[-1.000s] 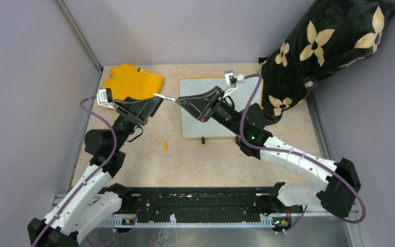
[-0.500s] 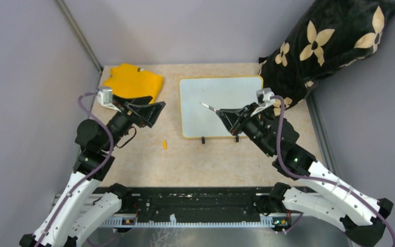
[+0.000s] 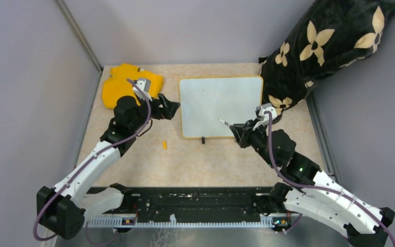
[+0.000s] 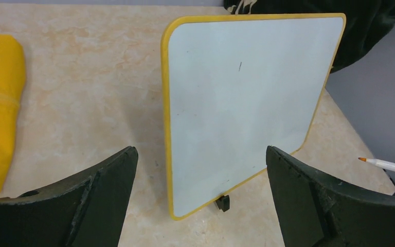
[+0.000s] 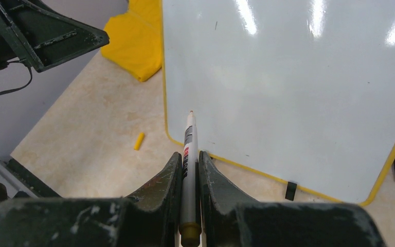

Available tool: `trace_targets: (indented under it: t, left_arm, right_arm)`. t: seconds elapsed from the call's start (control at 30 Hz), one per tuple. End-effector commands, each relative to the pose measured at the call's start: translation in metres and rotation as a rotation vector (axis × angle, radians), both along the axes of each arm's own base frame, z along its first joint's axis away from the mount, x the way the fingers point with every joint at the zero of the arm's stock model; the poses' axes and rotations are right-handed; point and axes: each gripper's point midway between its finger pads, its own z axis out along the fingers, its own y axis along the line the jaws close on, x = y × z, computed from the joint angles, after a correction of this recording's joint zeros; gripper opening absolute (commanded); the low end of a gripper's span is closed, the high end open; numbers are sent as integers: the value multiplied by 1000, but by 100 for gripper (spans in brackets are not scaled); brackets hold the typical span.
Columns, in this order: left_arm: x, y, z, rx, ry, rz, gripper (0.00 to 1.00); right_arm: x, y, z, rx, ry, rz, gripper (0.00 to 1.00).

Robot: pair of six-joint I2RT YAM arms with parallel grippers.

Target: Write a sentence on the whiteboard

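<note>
The whiteboard point(image 3: 221, 105) lies flat on the table, white with a yellow rim, also seen in the left wrist view point(image 4: 241, 103) and the right wrist view point(image 5: 298, 92). No sentence is in view on it; only a tiny dark mark shows. My right gripper point(image 3: 238, 131) point(image 5: 189, 154) is shut on a white marker point(image 3: 227, 124) point(image 5: 189, 136), whose tip hangs over the middle of the board's near half. My left gripper point(image 3: 171, 109) point(image 4: 200, 150) stands wide open beside the board's left edge, holding nothing.
A yellow cloth point(image 3: 128, 82) lies at the back left. A small yellow cap point(image 3: 164, 145) rests on the table in front of the board's left corner. A black flowered cushion point(image 3: 329, 46) fills the back right corner. Grey walls enclose the table.
My right gripper carried the marker from beside the board's left edge over to its near half. My left arm swung toward the board's left edge and its jaws opened wider.
</note>
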Motion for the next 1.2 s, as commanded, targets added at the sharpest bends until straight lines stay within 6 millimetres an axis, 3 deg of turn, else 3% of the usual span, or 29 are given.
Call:
trace_targets:
  t: [0.0, 0.1, 0.2, 0.43, 0.63, 0.73, 1.0, 1.17]
  left_arm:
    - [12, 0, 9, 41, -145, 3, 99]
    - [19, -1, -6, 88, -137, -52, 99]
    - [26, -1, -22, -5, -70, -156, 99]
    - [21, -21, -44, -169, 16, -430, 99]
    - [37, -28, -69, -211, 131, -475, 99]
    - [29, -35, -80, -221, 137, -568, 99]
    - [17, -44, -104, -257, 154, -729, 81]
    - [17, -43, -111, -275, 135, -740, 76]
  right_arm:
    - [3, 0, 8, 17, -45, -6, 0]
    - [2, 2, 10, 26, -53, 6, 0]
    - [1, 5, 14, 30, -57, 22, 0]
    - [-2, 9, 20, 45, -62, 46, 0]
    - [-3, 15, 20, 59, -49, 70, 0]
    - [-3, 22, 19, 59, -42, 95, 0]
    - [-2, 40, 19, 68, -44, 152, 0]
    - [0, 46, 17, 75, -35, 162, 0]
